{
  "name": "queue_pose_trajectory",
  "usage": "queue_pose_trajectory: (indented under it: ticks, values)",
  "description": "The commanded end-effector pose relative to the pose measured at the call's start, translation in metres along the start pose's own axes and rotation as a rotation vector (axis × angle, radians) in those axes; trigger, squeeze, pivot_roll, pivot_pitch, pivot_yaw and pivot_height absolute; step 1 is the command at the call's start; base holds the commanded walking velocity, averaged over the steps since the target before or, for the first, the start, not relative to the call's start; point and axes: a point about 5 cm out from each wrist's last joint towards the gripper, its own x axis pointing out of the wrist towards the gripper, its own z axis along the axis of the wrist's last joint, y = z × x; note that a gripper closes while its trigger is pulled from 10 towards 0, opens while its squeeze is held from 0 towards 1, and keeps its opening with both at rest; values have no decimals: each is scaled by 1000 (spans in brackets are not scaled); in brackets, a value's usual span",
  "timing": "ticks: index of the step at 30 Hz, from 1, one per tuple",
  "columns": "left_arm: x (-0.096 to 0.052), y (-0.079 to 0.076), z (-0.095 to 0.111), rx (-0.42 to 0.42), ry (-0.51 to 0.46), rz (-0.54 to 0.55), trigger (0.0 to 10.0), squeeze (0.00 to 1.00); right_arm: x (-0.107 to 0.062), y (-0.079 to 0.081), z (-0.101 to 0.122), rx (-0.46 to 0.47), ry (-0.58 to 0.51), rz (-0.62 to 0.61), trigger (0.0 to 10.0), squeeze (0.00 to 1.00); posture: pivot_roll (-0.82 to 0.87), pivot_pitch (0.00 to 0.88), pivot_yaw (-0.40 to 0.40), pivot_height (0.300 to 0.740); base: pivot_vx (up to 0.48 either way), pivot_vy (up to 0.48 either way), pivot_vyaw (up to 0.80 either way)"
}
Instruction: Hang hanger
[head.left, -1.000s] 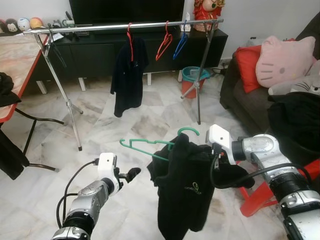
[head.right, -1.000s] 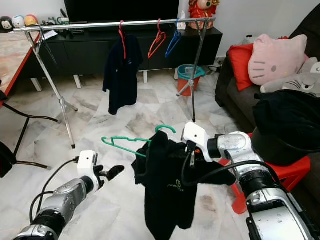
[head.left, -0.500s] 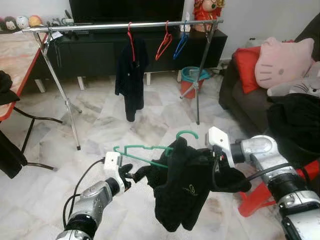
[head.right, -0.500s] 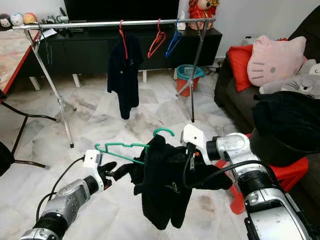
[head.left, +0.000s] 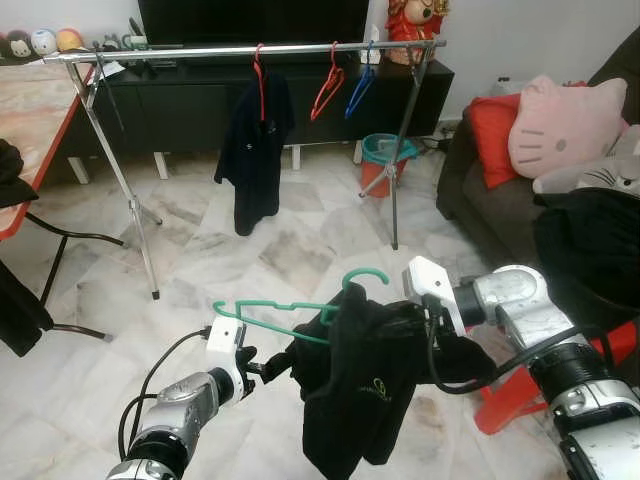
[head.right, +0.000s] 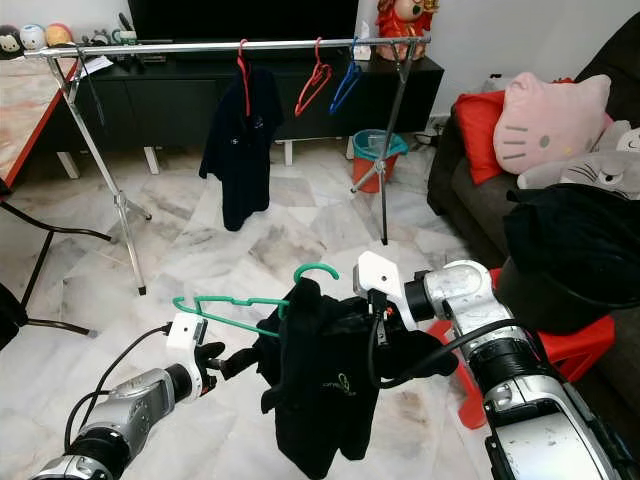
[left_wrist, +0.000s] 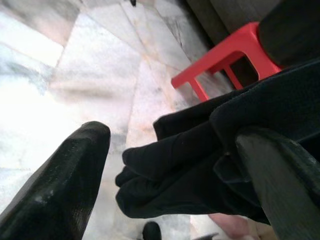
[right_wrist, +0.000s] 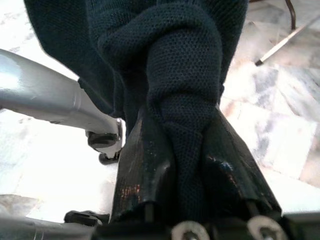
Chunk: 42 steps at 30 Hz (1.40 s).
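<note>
- Right pincer (right_wrist: 185, 165): clamped on a fold of the black shirt (head.left: 365, 385), fabric pinched between both fingers in the right wrist view.
- Shirt hangs mid-air in front of the robot, near centre, draped over the right side of the green hanger (head.left: 290, 310).
- Hanger: tilted, hook (head.left: 365, 275) up above the shirt collar, bare left arm of it sticking out to the left, over the left pincer.
- Left pincer (left_wrist: 170, 165): fingers spread apart, a bunch of the shirt's left edge lying between them; one finger (left_wrist: 60, 185) stands off the cloth, the other sits against it. Not closed on it.
- Rail (head.left: 240, 50): far side of the room, in front of the dark TV cabinet (head.left: 200, 100). Carries a dark shirt on a red hanger (head.left: 260, 75), another red hanger (head.left: 328, 85) and a blue one (head.left: 358, 88), both bare.
- Well apart from the held shirt; marble floor (head.left: 200, 250) between.
- Right: sofa (head.left: 480, 190) with a pink cushion (head.left: 565, 120), dark clothes (head.left: 590, 240) piled on a red stool (head.left: 520, 390).
- Left: red-edged table (head.left: 35, 120).
</note>
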Motion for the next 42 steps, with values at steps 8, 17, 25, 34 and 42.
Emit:
queue_pose_trajectory:
  ticks: [8,17,25,34,42]
  values:
    - [2,-14,0,-70,-52,-157,10000,0,1,11,-20,-32,200,74,0,0,75,0,-100,740,0,0,0]
    - [-9,-8,-11,43,32,-200,10000,0,-10,6,-49,-123,517,-41,0,0,73,0,-90,740,0,0,0]
    - [-18,-5,-17,139,102,-239,10000,0,-17,-4,-52,-173,568,-170,0,0,72,0,-86,740,0,0,0]
    - [-23,0,-23,270,193,-222,10000,0,-14,2,-61,-286,650,-84,0,0,77,0,-91,740,0,0,0]
    - [-26,18,-15,324,177,-46,10000,0,-15,0,-55,-566,693,-56,0,0,82,0,-98,740,0,0,0]
